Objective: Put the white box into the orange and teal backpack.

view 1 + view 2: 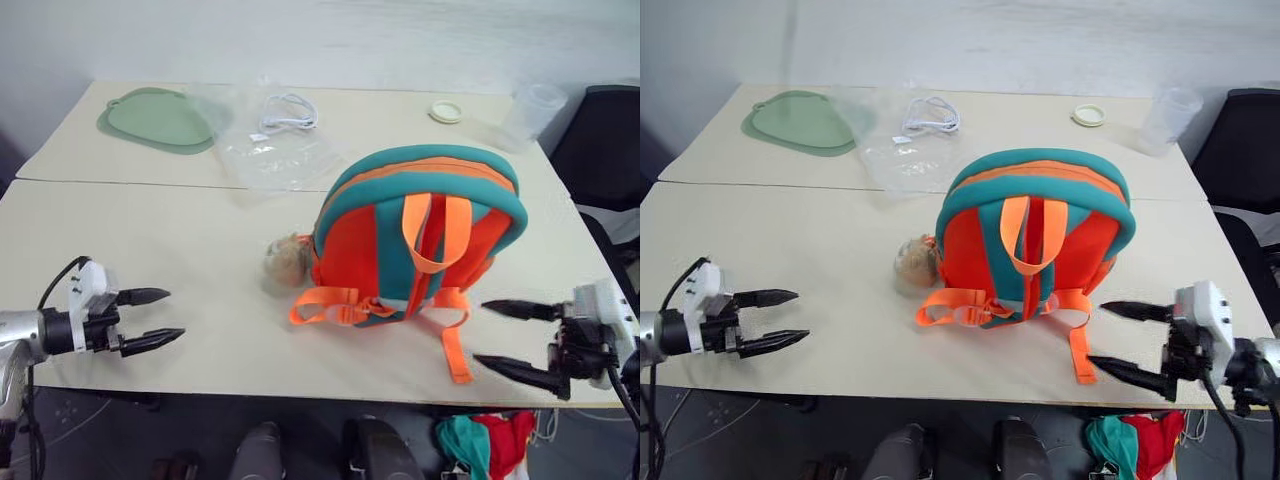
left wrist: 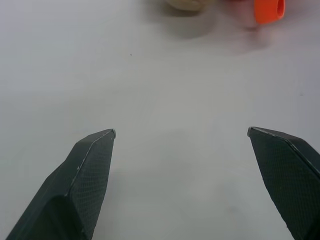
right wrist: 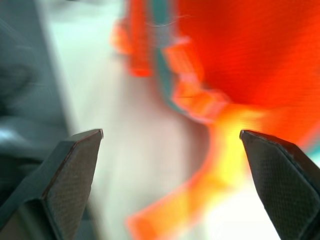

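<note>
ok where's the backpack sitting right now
The orange and teal backpack lies mid-table in the head views, slightly toward the robot's right, its tan fuzzy ball on its left side.

Backpack [image 1: 420, 235] mid-table [image 1: 150, 250]; bag [image 1: 270, 150], perhaps a cable's, behind it.

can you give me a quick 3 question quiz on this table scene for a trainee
1. True or false: the left gripper is holding a strap of the orange and teal backpack.
2. What lies against the backpack on the robot's left? A) fuzzy tan ball B) round lid C) clear cup
3. Fill in: the white cable lies on a clear plastic ____.

Key:
1. False; it is open and empty, apart from the backpack, as is the right gripper.
2. A, the fuzzy tan ball.
3. bag
</note>
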Action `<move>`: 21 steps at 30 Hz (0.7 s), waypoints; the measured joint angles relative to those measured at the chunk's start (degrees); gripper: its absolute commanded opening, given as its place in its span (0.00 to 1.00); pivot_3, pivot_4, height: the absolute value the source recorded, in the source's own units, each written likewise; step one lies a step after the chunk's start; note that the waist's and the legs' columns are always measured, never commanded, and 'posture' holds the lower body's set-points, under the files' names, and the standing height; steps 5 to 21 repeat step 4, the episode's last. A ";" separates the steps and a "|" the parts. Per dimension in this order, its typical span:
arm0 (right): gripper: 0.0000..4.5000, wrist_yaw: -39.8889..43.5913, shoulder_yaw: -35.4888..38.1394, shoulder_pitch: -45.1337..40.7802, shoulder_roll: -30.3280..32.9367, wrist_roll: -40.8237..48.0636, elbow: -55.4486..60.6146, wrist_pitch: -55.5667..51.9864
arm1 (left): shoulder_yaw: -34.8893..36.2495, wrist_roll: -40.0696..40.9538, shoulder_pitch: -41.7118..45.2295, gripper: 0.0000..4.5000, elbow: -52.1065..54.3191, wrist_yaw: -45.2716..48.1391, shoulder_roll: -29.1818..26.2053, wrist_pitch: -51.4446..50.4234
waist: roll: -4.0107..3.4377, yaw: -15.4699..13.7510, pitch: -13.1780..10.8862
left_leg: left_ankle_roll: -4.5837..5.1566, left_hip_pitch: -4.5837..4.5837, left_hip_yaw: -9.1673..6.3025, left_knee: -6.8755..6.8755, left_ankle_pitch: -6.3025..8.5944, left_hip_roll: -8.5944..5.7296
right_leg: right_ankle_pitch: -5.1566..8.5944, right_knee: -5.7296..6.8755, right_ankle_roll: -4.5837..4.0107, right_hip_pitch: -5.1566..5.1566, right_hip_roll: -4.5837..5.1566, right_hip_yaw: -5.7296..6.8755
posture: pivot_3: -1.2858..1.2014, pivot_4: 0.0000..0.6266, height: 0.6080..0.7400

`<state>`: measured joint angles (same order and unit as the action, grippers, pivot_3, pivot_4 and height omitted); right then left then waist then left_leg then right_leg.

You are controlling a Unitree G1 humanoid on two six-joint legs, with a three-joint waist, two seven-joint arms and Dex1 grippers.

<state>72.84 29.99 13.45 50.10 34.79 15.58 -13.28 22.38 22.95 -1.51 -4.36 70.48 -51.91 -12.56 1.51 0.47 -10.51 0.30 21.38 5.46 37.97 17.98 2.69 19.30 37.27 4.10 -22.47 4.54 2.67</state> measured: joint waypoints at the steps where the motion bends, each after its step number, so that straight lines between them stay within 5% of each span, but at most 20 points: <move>1: 1.00 0.76 0.05 -0.50 -0.06 -1.85 -2.58 3.76 | 0.57 -0.29 -1.25 0.99 0.64 -0.52 0.26 1.50 | -0.03 0.04 -0.01 | -0.02 -0.19 0.01 -0.07 0.05 0.02 | 0.03 -0.05 -0.06 0.13 0.00 0.00 | 0.52 0.24 1.00; 4: 1.00 2.77 -0.12 -1.79 -0.15 -5.91 -9.83 12.99 | 1.74 -0.95 -3.95 0.99 1.69 -2.11 1.45 5.36 | -0.07 0.03 -0.02 | -0.08 -0.18 0.01 -0.18 0.04 0.03 | 0.08 -0.03 -0.14 0.07 0.00 0.00 | 0.52 0.24 1.00; 21: 1.00 2.77 -0.12 -1.79 -0.15 -5.91 -9.83 12.99 | 1.74 -0.95 -3.95 0.99 1.69 -2.11 1.45 5.36 | -0.07 0.03 -0.02 | -0.08 -0.18 0.01 -0.18 0.04 0.03 | 0.08 -0.03 -0.14 0.07 0.00 0.00 | 0.52 0.24 1.00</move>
